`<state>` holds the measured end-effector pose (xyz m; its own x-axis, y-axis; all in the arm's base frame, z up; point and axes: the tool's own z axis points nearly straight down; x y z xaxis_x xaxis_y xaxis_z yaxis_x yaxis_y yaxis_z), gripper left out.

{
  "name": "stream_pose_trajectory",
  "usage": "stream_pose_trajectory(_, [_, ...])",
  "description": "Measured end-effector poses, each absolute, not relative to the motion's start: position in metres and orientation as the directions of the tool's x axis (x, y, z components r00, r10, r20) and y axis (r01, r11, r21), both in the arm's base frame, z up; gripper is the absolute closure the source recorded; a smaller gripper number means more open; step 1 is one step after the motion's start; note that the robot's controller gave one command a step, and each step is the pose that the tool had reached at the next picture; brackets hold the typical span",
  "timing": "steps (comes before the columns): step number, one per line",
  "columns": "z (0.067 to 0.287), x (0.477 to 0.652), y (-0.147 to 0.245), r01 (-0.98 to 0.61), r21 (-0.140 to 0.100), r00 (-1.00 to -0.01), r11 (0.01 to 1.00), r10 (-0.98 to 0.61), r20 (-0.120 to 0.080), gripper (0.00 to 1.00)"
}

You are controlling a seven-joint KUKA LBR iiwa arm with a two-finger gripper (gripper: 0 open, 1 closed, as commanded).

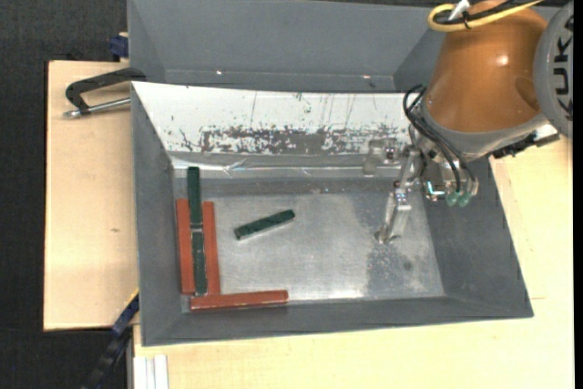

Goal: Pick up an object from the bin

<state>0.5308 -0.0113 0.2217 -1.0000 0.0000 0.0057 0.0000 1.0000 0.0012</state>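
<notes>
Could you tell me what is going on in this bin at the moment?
The robot arm reaches in from the right, and its gripper hangs low over the bare right part of the bin floor. Nothing has been picked up yet. The nearest thing is a small dark green bar lying loose mid-floor, well apart from the gripper. Two red bars and two more green bars lie along the left wall, and another red bar lies along the front wall.

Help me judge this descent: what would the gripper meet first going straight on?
Likely the bare floor of the grey metal bin; the gripper points down, well clear of the short dark green bar.
</notes>
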Motion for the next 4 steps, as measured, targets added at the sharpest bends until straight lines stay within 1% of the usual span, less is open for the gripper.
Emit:
stream_pose_trajectory(1, [0.226, 0.532, -0.011, 0.0, 0.001, -1.0, 1.0, 0.0, -0.003, 0.0])
stream_pose_trajectory(2, [0.202, 0.55, 0.036, 0.03, 0.0, -1.0, 1.0, 0.03, -0.004, 0.0])
stream_pose_trajectory(3, [0.164, 0.566, 0.067, -0.123, 0.002, -0.992, 0.992, -0.123, -0.003, 0.0])
stream_pose_trajectory(4, [0.128, 0.566, 0.095, -0.247, 0.001, -0.969, 0.969, -0.247, -0.003, 0.0])
